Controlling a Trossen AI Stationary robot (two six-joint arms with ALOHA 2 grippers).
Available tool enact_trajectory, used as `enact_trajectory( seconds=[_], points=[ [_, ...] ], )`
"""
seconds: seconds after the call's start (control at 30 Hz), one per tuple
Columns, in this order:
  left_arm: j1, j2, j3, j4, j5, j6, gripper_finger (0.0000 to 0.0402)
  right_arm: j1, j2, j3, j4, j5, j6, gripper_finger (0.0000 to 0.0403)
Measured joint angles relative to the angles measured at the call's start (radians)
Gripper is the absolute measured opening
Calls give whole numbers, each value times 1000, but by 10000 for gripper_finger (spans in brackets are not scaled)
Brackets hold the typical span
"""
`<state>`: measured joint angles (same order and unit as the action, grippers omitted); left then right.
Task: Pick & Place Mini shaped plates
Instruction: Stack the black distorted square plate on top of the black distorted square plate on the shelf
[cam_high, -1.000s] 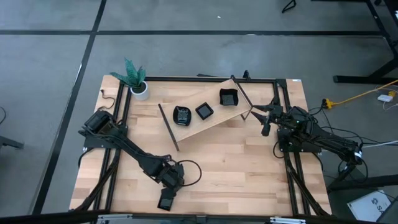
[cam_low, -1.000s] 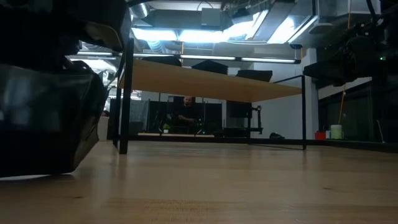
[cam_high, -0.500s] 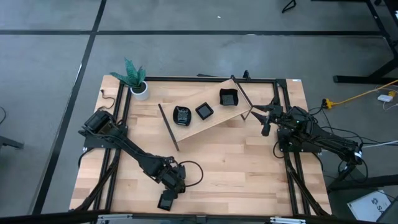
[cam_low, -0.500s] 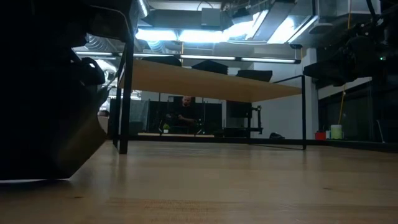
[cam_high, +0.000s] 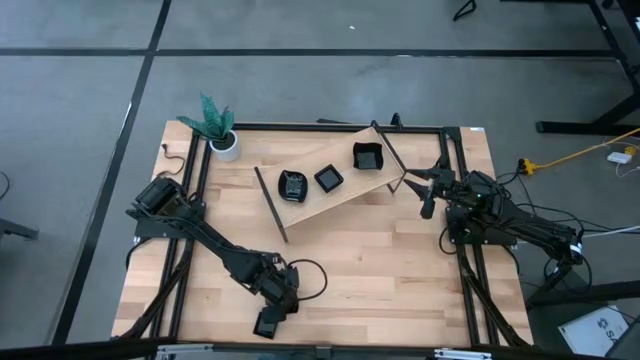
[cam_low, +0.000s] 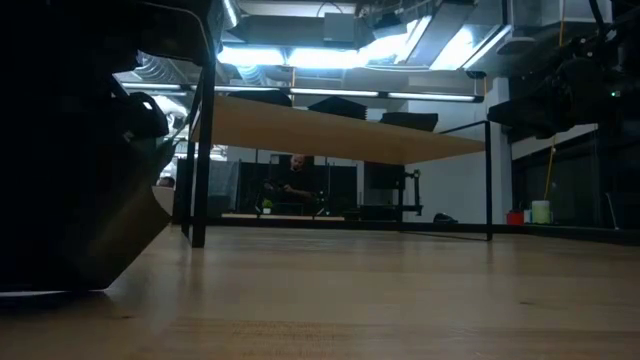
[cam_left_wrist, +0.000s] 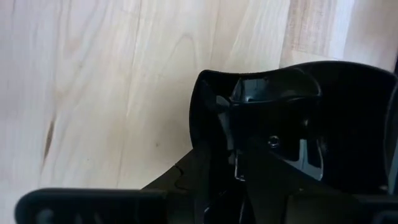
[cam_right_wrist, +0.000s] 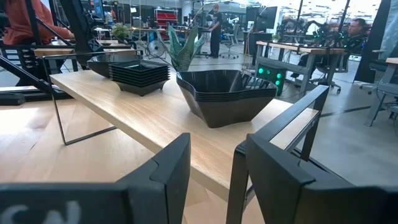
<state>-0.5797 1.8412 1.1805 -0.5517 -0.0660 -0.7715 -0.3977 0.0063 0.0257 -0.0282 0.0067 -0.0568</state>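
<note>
Near the table's front edge, the left gripper (cam_high: 272, 308) bends low with its jaws clamped on one mini plate (cam_left_wrist: 292, 124), a glossy black dish with a wavy rim, apparently so it can be lifted toward the raised shelf (cam_high: 345, 200). Up there, three stacks of black plates (cam_high: 329, 178) sit in a row, sorted by shape, while the right gripper (cam_high: 430, 195) waits beside the shelf's end, fingers apart and empty.

grey floor (cam_high: 80, 100), ceiling lights (cam_low: 330, 55)
</note>
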Motion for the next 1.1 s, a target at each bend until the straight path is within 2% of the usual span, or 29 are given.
enact_trajectory(
  seconds=[0.53, 0.87, 1.1],
  points=[
    [0, -1, 1, 11, 11, 2, 90, 0, 0, 0, 0, 0, 0, 154],
    [0, -16, 92, 9, 17, 60, 90, 0, 0, 0, 0, 0, 0, 154],
    [2, -6, 83, -24, 44, 26, 90, 0, 0, 0, 0, 0, 0, 154]
  ],
)
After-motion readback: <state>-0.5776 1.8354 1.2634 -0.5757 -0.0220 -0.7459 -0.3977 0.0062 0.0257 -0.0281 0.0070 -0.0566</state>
